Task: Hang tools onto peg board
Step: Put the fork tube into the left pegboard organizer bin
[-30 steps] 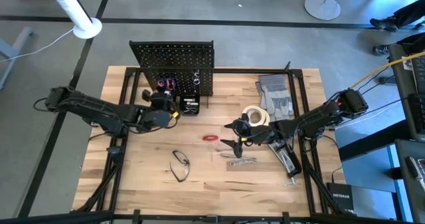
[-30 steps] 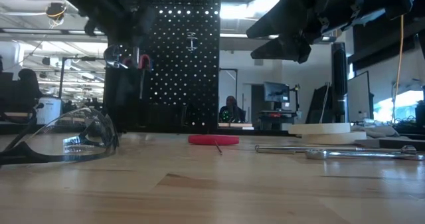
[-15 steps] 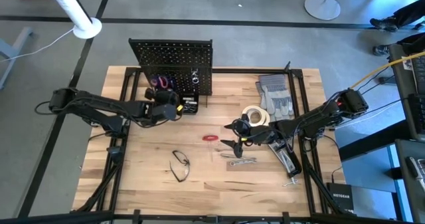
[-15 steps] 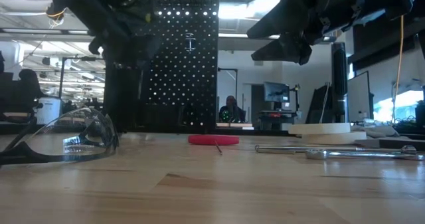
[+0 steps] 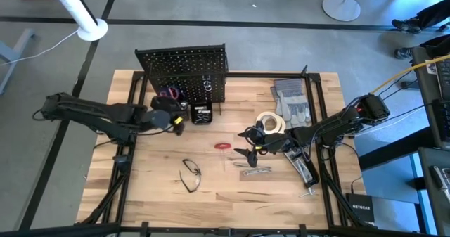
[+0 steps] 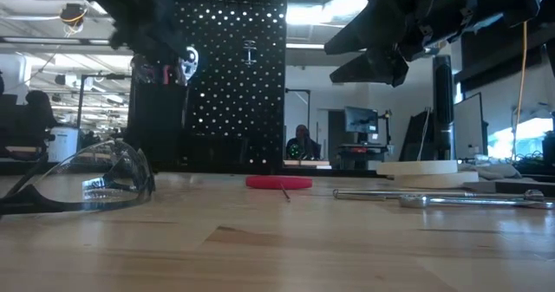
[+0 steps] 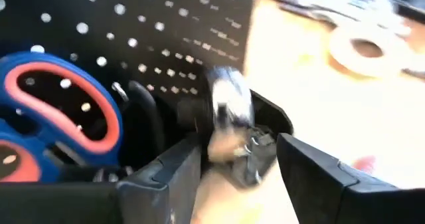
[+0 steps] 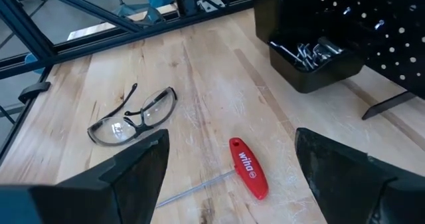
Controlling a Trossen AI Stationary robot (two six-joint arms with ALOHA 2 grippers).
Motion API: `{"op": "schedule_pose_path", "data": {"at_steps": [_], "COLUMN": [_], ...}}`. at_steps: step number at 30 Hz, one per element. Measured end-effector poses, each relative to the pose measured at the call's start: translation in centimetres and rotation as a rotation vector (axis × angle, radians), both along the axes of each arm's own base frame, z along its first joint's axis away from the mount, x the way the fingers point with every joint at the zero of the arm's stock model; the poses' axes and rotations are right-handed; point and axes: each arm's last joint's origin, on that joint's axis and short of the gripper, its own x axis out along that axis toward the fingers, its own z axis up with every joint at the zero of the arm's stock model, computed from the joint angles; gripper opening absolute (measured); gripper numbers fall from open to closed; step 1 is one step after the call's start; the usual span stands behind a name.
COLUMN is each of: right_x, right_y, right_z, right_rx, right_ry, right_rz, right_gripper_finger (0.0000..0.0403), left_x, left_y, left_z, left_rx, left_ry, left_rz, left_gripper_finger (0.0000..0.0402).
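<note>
Against the front of the upright black perforated metal peg board (image 5: 184,69), the left hand (image 5: 177,117) is held, fingers parted with nothing clamped between them. Blue-and-red looped tool handles (image 7: 63,111) are seen standing in a black holder at the board just beside it, and a small black bin of silver bits (image 8: 312,61) sits at the board's foot. Over the middle of the pale wooden surface (image 5: 155,195), the right hand (image 5: 246,144) is hovering, fingers spread wide and empty. Below it lies a red-handled screwdriver (image 8: 247,167); black-framed clear safety glasses (image 8: 133,115) rest nearer the front edge. A white tape roll (image 5: 269,122) and grey work gloves (image 5: 291,100) are lying to the right of the board.
</note>
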Motion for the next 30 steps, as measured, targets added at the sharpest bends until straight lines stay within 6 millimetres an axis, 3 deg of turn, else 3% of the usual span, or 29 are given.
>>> {"op": "schedule_pose_path", "data": {"at_steps": [7, 13, 19, 25, 30], "right_x": [-0.1, -0.1, -0.1, -0.1, -0.2], "right_y": [0.0, 0.0, 0.0, 0.4, 0.5], "right_z": [-0.1, -0.1, -0.1, -0.3, -0.4], "right_rx": [-0.006, -0.015, -0.015, 0.057, 0.036], "right_ry": [0.015, 0.017, 0.018, 0.045, 0.063], "right_rz": [0.000, 0.004, 0.004, 0.126, 0.173], "right_gripper_finger": [0.0324, 0.0324, 0.0324, 0.0324, 0.0324], "left_x": [-2.8, -3.2, -2.6, -1.5, 0.0], "left_y": [-2.0, -4.7, -8.7, -13.1, -15.2], "left_z": [1.7, 1.7, -0.2, -3.1, -5.4], "left_rx": [0.018, -0.037, -0.092, -0.089, -0.107], "left_ry": [-0.027, -0.034, 0.010, 0.019, 0.017], "left_rz": [-0.173, -0.381, -0.436, -0.446, -0.444], "left_gripper_finger": [0.0187, 0.0187, 0.0184, 0.0168, 0.0164]}}
